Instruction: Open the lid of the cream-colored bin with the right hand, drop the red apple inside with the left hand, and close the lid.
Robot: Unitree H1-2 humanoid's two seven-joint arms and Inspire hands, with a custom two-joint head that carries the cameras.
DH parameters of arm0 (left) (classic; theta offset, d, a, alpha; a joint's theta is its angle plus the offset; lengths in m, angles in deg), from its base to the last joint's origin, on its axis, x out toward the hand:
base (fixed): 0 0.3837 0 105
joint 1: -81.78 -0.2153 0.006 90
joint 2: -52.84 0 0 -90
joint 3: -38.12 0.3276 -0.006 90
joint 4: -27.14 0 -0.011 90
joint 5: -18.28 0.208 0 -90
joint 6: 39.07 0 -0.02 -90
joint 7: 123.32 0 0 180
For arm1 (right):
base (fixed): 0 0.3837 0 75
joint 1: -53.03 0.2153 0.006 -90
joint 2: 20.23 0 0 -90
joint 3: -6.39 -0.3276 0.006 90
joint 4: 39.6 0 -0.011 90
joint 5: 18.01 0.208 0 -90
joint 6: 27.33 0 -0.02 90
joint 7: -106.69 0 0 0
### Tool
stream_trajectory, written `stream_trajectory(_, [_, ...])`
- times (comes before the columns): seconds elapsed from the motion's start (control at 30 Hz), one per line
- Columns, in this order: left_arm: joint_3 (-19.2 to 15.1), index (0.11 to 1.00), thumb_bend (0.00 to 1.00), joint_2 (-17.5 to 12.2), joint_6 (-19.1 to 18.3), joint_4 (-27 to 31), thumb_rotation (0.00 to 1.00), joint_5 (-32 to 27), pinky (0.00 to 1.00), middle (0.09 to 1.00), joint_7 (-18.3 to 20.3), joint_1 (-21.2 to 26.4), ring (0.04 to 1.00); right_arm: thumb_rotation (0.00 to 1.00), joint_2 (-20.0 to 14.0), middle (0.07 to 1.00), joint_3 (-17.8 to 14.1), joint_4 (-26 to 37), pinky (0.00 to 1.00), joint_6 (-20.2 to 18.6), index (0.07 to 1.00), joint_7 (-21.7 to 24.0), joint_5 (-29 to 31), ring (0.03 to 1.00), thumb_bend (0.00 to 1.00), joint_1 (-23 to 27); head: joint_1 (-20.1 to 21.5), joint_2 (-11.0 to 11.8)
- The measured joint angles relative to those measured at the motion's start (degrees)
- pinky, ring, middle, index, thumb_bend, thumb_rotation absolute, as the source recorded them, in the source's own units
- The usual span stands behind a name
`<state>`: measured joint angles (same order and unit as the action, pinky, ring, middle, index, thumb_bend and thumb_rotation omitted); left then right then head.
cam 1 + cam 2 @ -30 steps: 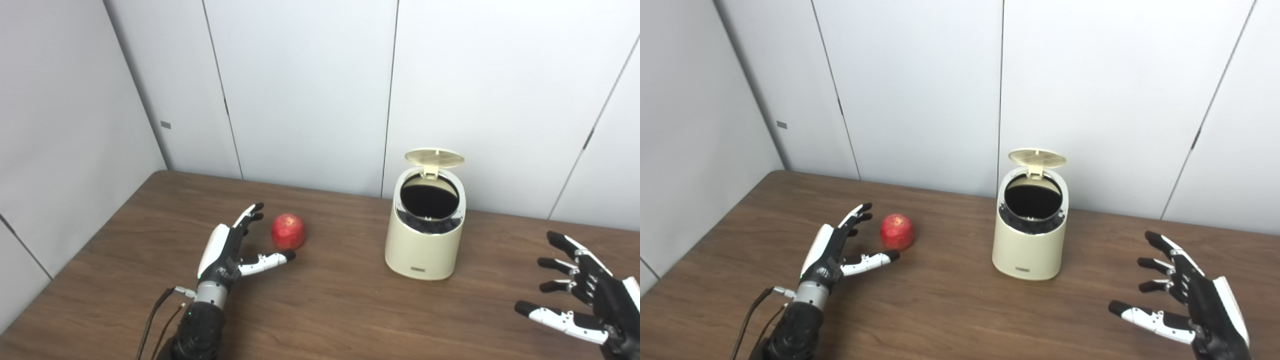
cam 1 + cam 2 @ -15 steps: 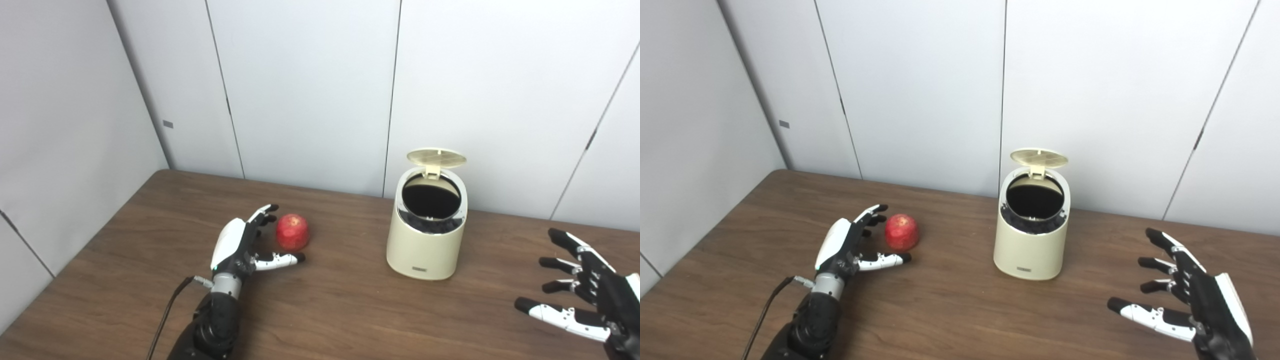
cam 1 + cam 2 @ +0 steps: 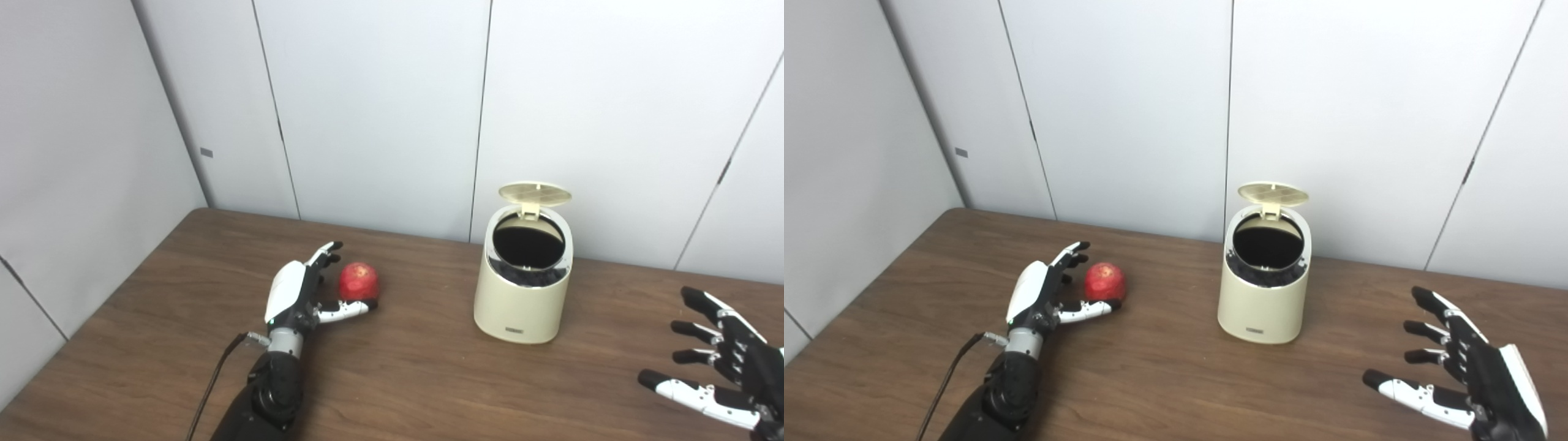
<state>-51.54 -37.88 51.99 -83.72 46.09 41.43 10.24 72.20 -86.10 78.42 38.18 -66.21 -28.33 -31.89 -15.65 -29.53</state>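
The red apple [image 3: 359,282] lies on the brown table, left of centre. My left hand [image 3: 300,291] is open right beside it, fingers behind its left side and thumb just in front; it has not closed on it. The cream-colored bin [image 3: 522,298] stands right of centre with its lid [image 3: 535,193] flipped up at the back and its dark inside showing. My right hand [image 3: 723,376] is open with fingers spread, low at the right edge, well away from the bin. The apple also shows in the right eye view [image 3: 1104,282].
The brown wooden table [image 3: 416,380] meets grey wall panels at the back and left. A black cable [image 3: 211,386] trails from my left wrist toward the front edge. Bare wood lies between the apple and the bin.
My left hand has moved forward and right until its fingers and thumb flank the apple. My right hand has drawn back slightly toward the lower right. The bin stays open.
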Motion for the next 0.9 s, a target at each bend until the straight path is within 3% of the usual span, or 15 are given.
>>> stream_trajectory(0.23, [0.91,0.808,0.89,-0.69,-1.04,0.05,0.27,-1.03,0.63,0.753,0.53,0.97,0.737,0.00,0.32,0.901,0.24,1.59,0.62,-2.16,0.872,0.00,-0.34,0.791,0.57,0.01,-0.09,-0.44])
stream_trajectory(0.5, [5.16,0.689,0.87,-3.18,-5.45,2.68,0.24,2.51,0.53,0.688,2.80,1.09,0.642,0.00,0.32,0.893,0.13,1.83,0.61,-2.17,0.872,0.01,0.03,0.778,0.56,0.08,-0.17,-0.79])
stream_trajectory(0.77, [7.00,0.668,0.87,-4.45,-7.28,3.45,0.24,3.81,0.52,0.666,4.41,1.45,0.637,0.00,0.40,0.911,-0.20,1.81,0.61,-2.15,0.880,0.01,1.31,0.791,0.54,0.18,-0.17,-1.41])
stream_trajectory(0.9, [7.77,0.657,0.84,-4.98,-7.96,3.70,0.15,3.96,0.54,0.659,4.93,1.50,0.632,0.00,0.33,0.907,-0.18,1.81,0.61,-2.12,0.877,0.00,1.74,0.788,0.54,0.26,-0.09,-1.58])
